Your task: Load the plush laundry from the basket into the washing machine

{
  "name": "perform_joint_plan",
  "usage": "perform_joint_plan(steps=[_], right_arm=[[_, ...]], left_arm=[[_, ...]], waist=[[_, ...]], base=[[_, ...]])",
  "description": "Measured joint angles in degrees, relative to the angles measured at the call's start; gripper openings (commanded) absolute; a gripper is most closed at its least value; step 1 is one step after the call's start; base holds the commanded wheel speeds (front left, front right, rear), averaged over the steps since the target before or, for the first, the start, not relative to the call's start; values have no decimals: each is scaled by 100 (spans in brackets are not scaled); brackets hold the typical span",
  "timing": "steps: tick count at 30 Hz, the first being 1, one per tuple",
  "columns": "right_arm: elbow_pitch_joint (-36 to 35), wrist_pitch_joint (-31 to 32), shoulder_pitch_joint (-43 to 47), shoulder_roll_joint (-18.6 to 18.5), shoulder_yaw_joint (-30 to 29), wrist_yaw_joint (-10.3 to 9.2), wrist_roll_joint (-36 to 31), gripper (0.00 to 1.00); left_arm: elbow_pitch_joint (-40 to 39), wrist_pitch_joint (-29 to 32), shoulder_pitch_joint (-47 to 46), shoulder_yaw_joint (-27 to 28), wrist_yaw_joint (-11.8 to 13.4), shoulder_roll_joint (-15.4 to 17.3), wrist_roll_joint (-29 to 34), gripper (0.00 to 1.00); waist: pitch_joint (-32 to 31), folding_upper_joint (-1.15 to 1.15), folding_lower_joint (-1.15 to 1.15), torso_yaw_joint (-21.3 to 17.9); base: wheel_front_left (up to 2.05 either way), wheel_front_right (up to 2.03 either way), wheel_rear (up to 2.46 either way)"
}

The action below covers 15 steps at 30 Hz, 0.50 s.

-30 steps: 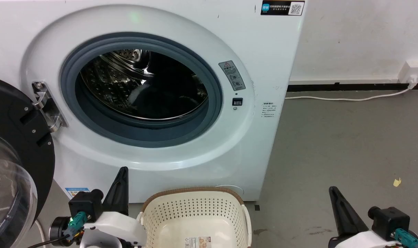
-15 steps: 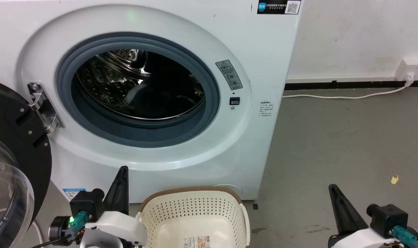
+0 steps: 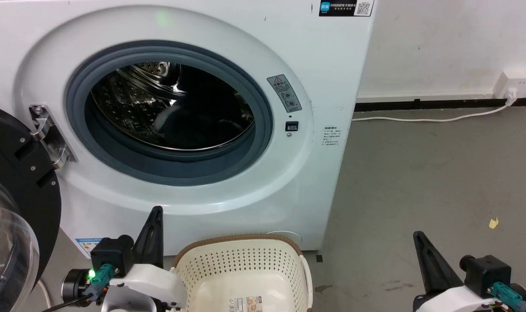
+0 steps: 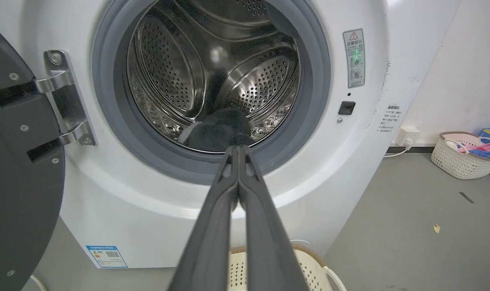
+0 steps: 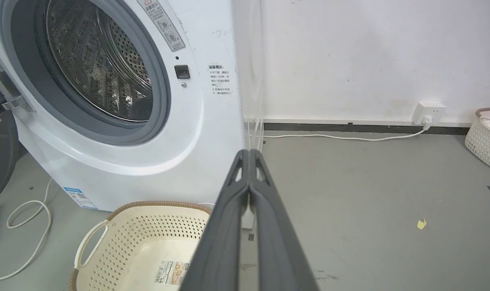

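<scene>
1. The fluffy, mostly black plush laundry (image 4: 218, 131) with a white patch lies inside the shiny perforated steel drum (image 4: 168, 72) of the large white front-loading washing machine (image 3: 245, 195), low and near the grey door ring.
2. The cream perforated plastic basket (image 3: 241, 264) with a brown woven-look rim stands on the floor just in front of the machine. Its bottom is bare, with the paper label (image 3: 245, 303) showing.
3. The left hand (image 4: 238, 149) hovers near the basket's left side, its two long fingers pressed together and holding nothing.
4. The right hand (image 5: 249, 153) hangs over the floor, well to the right of the basket, likewise closed and empty.
5. The black-rimmed round door (image 3: 11, 173) stands open at the left.
6. The bundle looks light, soft and easily squashed, with loose fur that could slip. If it needed moving, a deep pinch into its thick middle would serve better than a grab at the fringe.
7. Loading looks done.
8. Against the picture a second ago, the whole head view has slid slightly, so the camera has moved. The laundry, the basket and both hands lie as they did.
</scene>
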Motion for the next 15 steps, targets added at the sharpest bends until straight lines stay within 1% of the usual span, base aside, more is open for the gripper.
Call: perform_joint_plan(steps=[15], right_arm=[[-25, 66, -109, 0, -8, 0, -145, 0]], left_arm=[[-127, 181, 86, 227, -110, -208, 383, 0]], waist=[[23, 0, 0, -62]], base=[[0, 0, 0]])
